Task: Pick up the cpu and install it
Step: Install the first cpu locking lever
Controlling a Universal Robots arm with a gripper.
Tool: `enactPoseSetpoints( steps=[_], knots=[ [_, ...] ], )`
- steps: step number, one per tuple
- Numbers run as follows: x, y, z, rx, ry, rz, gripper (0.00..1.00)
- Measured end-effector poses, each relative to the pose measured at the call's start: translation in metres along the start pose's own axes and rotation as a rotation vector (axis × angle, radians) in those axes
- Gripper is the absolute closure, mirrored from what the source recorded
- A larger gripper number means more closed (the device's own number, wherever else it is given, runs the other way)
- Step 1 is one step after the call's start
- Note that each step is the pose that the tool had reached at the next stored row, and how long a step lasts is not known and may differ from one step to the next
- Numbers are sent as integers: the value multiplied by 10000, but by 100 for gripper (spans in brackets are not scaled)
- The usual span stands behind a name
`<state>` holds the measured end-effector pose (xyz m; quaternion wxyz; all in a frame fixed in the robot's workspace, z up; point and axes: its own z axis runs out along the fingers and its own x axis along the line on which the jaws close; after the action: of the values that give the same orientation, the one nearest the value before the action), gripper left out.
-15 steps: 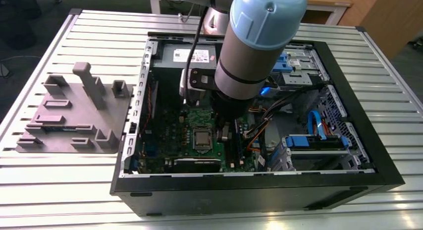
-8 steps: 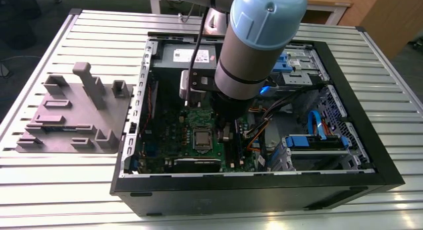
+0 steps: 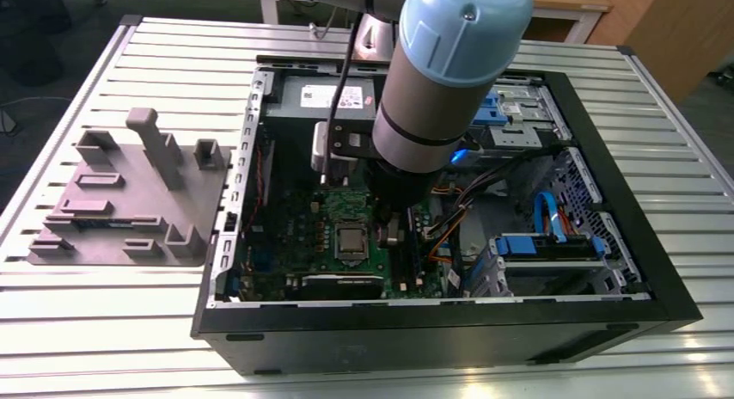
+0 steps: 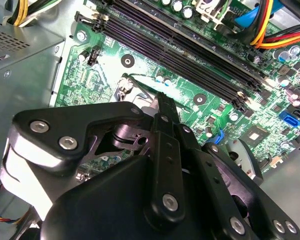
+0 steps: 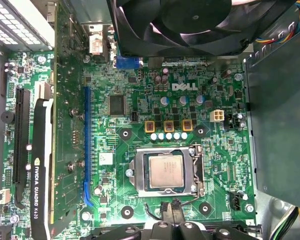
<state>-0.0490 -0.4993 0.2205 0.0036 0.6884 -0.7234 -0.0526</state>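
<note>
My gripper over the board, cpu seated in its socket

In the exterior view my gripper (image 3: 394, 230) hangs inside the open computer case (image 3: 642, 270), just beside the cpu (image 3: 349, 238) on the green board (image 3: 301, 244). In the second wrist view my gripper (image 4: 162, 102) looks closed to a narrow tip, holding nothing. In the first wrist view the cpu (image 5: 166, 171) lies flat in the socket frame (image 5: 136, 172), my gripper (image 5: 174, 206) near its edge.
</note>
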Motion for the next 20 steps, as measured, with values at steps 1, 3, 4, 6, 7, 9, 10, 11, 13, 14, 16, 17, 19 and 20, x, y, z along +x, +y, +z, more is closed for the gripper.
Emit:
enactPoseSetpoints(
  steps=[1, 3, 4, 6, 7, 9, 10, 11, 13, 14, 16, 17, 19, 20],
  knots=[
    [0, 0, 0, 0, 0, 0, 90],
    [0, 1, 1, 2, 1, -3, 90],
    [0, 3, 2, 4, 0, -8, 90],
    [11, 19, 9, 11, -2, -34, 90],
    [21, 24, 10, 14, 0, -40, 90],
    [29, 28, 11, 19, 12, -44, 90],
    [29, 28, 13, 23, 36, -43, 90],
    [30, 28, 15, 26, 59, -42, 90],
    [31, 27, 25, 31, 104, -44, 90],
    [31, 27, 31, 32, 134, -47, 90],
    [32, 26, 42, 33, 170, -69, 90],
    [32, 26, 46, 35, 180, -80, 90],
    [33, 25, 53, 46, 194, -97, 90],
    [33, 25, 55, 54, 196, -101, 90]
  ],
)
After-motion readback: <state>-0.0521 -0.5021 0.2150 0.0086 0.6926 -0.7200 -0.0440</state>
